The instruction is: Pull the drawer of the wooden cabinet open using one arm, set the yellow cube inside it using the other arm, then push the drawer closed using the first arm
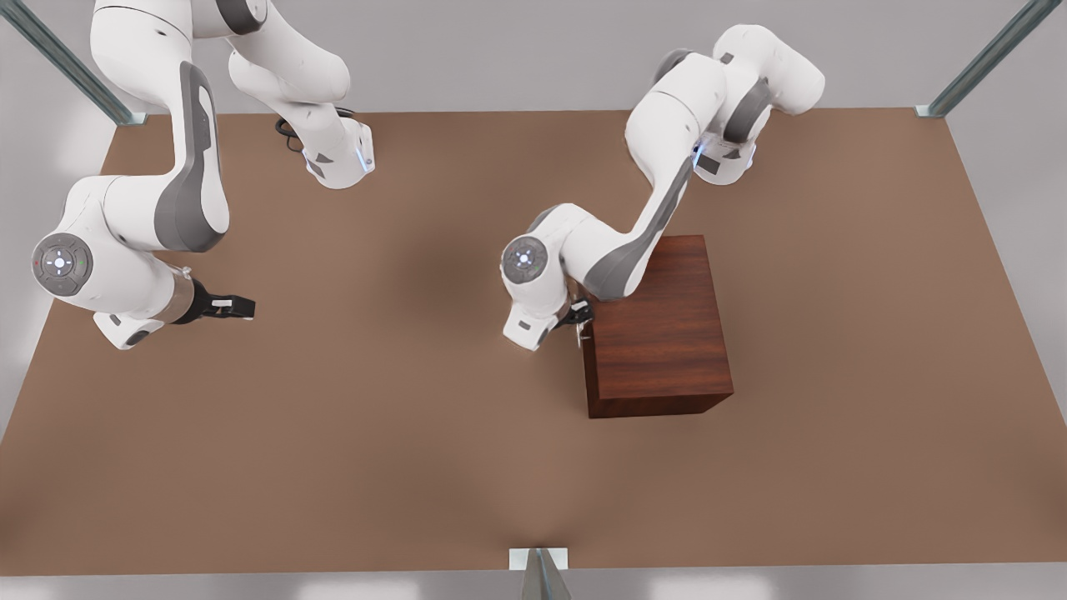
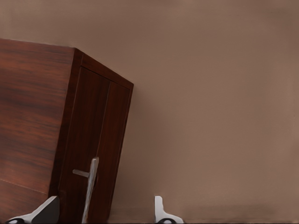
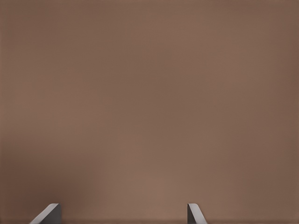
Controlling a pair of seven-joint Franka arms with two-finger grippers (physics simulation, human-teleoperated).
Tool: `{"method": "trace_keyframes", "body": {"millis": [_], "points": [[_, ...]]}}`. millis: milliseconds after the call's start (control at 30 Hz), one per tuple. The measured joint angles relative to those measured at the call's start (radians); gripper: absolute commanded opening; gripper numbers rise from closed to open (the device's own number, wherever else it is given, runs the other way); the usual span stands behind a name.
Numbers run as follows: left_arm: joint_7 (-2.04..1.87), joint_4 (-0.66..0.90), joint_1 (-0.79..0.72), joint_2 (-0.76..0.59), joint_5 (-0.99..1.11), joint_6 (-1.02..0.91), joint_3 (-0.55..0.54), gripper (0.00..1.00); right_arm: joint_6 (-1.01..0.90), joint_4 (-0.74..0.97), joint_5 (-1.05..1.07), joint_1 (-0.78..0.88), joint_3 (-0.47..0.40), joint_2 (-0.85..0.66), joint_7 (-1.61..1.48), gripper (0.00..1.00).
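The wooden cabinet point(image 1: 658, 333) stands right of the table's middle in the front view, its drawer front point(image 2: 100, 140) facing the front view's left and sitting flush with the body. My left gripper point(image 1: 581, 317) is at that front, open, and the silver bar handle point(image 2: 89, 186) lies between its fingers point(image 2: 46, 210). Over bare table at the front view's left, my right gripper point(image 1: 237, 308) hangs open, its fingers point(image 3: 49, 212) holding nothing. The yellow cube is out of view.
The brown table point(image 1: 375, 433) spreads wide around the cabinet. Both arm bases point(image 1: 338, 158) stand along the far edge. Metal frame posts point(image 1: 540, 571) rise at the corners and at the middle of the near edge.
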Motion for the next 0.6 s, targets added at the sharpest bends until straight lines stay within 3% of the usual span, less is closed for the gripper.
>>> {"method": "trace_keyframes", "body": {"millis": [133,200,233,367,500,600], "points": [[0.123,-0.057,0.356,-0.268,-0.084,-0.208,0.004,1.0,0.0,0.0,0.0,0.0,-0.001,0.0,-0.002,1.0],[0.207,-0.403,0.458,-0.488,-0.097,-0.174,0.015,1.0,0.0,0.0,0.0,0.0,0.0,0.0,-0.002,1.0],[0.245,-0.499,0.48,-0.547,-0.102,-0.145,0.02,1.0,0.0,0.0,0.0,0.0,0.0,0.0,-0.002,1.0],[0.381,-0.58,0.497,-0.594,-0.116,-0.067,0.031,1.0,0.0,0.0,0.0,0.0,0.0,0.0,-0.003,1.0],[0.496,-0.674,0.638,-0.654,-0.125,0.001,-0.06,1.0,0.0,0.0,0.0,0.0,0.001,0.005,-0.004,1.0],[0.56,-0.662,0.625,-0.646,-0.125,0.043,-0.072,1.0,0.0,0.0,0.0,0.0,0.001,0.006,-0.005,1.0]]}}
